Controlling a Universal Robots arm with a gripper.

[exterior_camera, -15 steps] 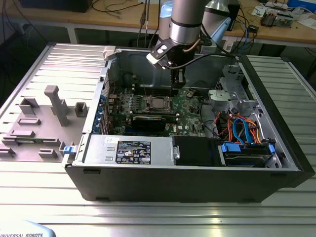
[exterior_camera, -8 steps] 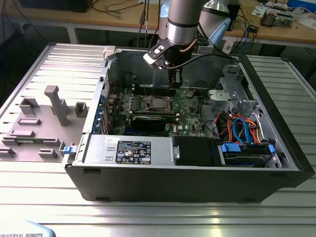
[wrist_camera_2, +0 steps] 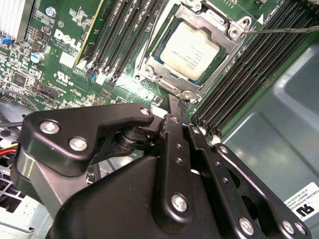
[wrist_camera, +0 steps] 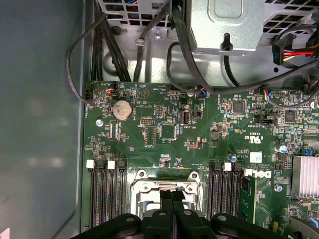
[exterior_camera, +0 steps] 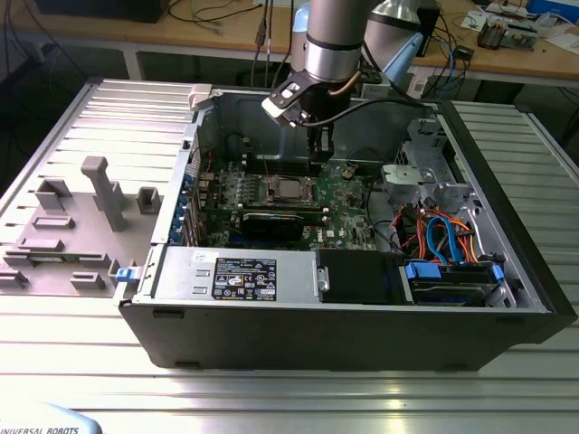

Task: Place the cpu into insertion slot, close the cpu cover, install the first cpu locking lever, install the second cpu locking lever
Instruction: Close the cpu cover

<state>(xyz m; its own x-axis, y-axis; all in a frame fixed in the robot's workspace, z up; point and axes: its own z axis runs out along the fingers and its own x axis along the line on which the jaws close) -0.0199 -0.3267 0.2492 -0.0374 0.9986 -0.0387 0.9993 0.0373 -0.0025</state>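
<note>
In the middle of the green board, I see the chip seated in its socket, the metal frame lying around it. My jaws are pressed together, gripping nothing, just beside the socket's edge.

cpu — dull silver top, seated flat in insertion slot | cpu cover — silver frame, down around it

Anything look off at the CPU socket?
Mostly fine: the cpu sits flat and square in the insertion slot, the cpu cover down around it. One oddity: a thin wire lever juts from the socket corner across the memory slots, seemingly unlatched.
</note>
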